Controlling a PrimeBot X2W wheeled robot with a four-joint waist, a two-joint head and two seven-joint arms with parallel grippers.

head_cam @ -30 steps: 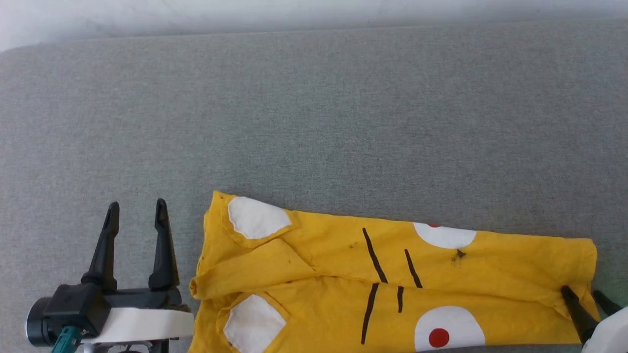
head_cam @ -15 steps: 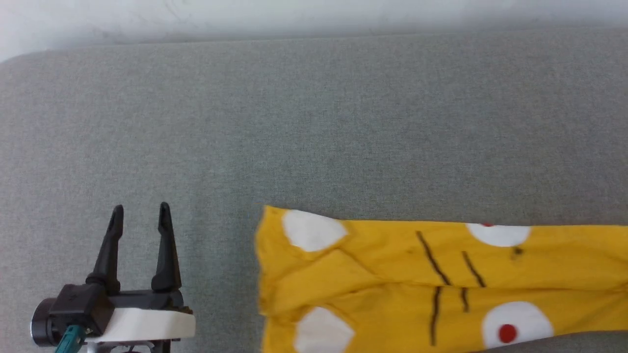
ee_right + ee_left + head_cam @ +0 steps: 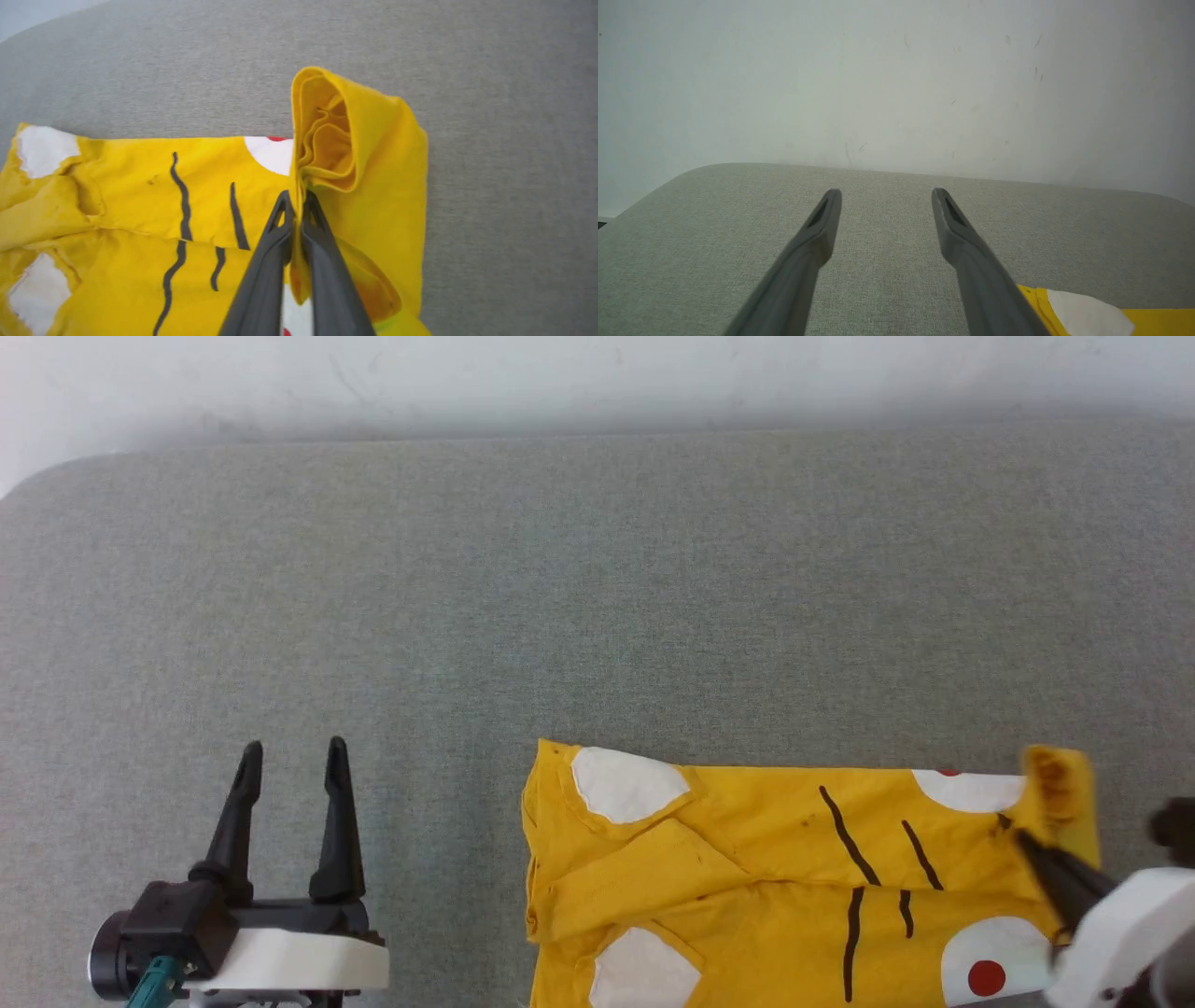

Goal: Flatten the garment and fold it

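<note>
- Grey padded surface (image 3: 597,569), near edge: L gripper (image 3: 294,747) spread, empty, well left of yellow T-shirt (image 3: 766,859).
- R gripper (image 3: 294,198) pressed together, pinching shirt's right end, lifted and curled over.
- Step, judged: crosswise fold starting; shirt already narrowed lengthwise.
- Next: carry end leftward w/o dragging body.
- Far: white wall (image 3: 597,373).

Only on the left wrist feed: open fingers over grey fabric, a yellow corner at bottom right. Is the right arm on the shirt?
Observer: Yes. The right end effector is shut on the garment, pinching its right-hand edge.
Operator: Is the edge flat or lifted?
Observer: Lifted. In the right wrist view the pinched edge curls up into an open roll of layers just beyond the grip.
Operator: And the rest of it?
Observer: In the head view the rest lies on the grey surface, with a crease along its middle. The left end effector is apart from it.
</note>
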